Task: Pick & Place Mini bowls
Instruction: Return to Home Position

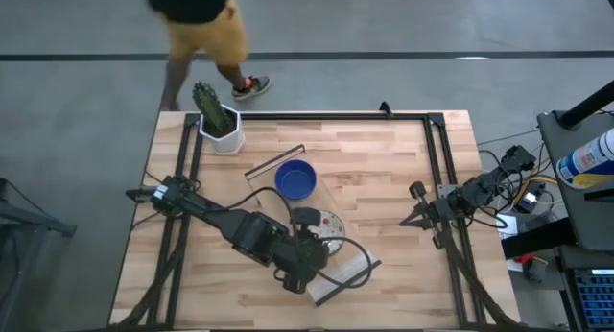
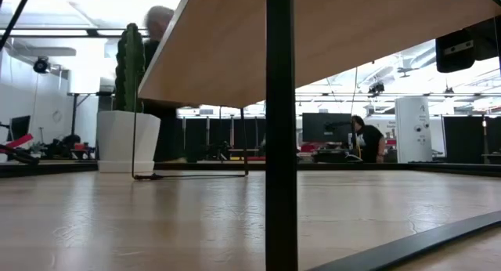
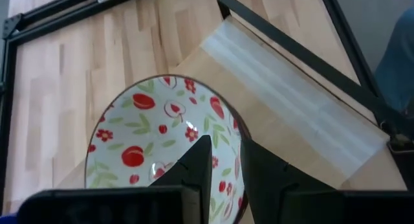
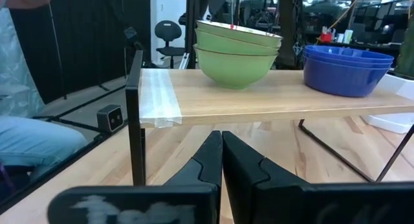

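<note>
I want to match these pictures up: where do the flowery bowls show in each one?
High: flowery bowls mid-table, on the shelf.
Low: not in it; only the shelf's underside.
Left wrist: bowls lower centre.
Right wrist: bowls upper middle, green outsides.
Shared landmark: the shelf.

Left claw (image 3: 228, 142) slightly parted, right claw (image 4: 222, 136) closed.

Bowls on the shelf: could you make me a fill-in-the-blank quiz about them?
The blue bowls sit stacked on a wooden ___.
The patterned bowls beside them are ___ outside.
The left gripper hovers above the ___ bowls; the right gripper waits on the right of the table.
The white pot holds a ___.
Missing: shelf; green; patterned; cactus.
</note>
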`<state>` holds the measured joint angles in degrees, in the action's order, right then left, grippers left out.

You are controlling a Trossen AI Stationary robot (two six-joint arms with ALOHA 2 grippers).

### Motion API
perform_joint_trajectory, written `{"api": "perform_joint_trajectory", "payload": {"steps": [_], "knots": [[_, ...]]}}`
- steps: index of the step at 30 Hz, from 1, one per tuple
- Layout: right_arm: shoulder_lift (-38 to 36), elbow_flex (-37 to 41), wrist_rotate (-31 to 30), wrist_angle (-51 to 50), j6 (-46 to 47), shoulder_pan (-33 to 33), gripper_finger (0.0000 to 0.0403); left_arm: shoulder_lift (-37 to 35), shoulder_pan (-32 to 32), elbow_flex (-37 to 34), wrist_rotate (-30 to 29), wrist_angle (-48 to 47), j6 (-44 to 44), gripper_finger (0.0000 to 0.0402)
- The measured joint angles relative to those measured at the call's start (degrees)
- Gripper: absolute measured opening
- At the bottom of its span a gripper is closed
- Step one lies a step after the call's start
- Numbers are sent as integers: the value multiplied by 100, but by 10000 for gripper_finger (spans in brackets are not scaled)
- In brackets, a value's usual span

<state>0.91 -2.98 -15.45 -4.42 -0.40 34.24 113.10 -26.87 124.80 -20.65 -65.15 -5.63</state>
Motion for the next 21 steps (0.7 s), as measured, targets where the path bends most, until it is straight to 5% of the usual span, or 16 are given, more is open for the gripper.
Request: {"api": "perform_joint_trajectory", "payload": {"steps": [21], "knots": [[0,0,-1,-1,68,0,9,0,42,-259,-60,373,-27,76]]}}
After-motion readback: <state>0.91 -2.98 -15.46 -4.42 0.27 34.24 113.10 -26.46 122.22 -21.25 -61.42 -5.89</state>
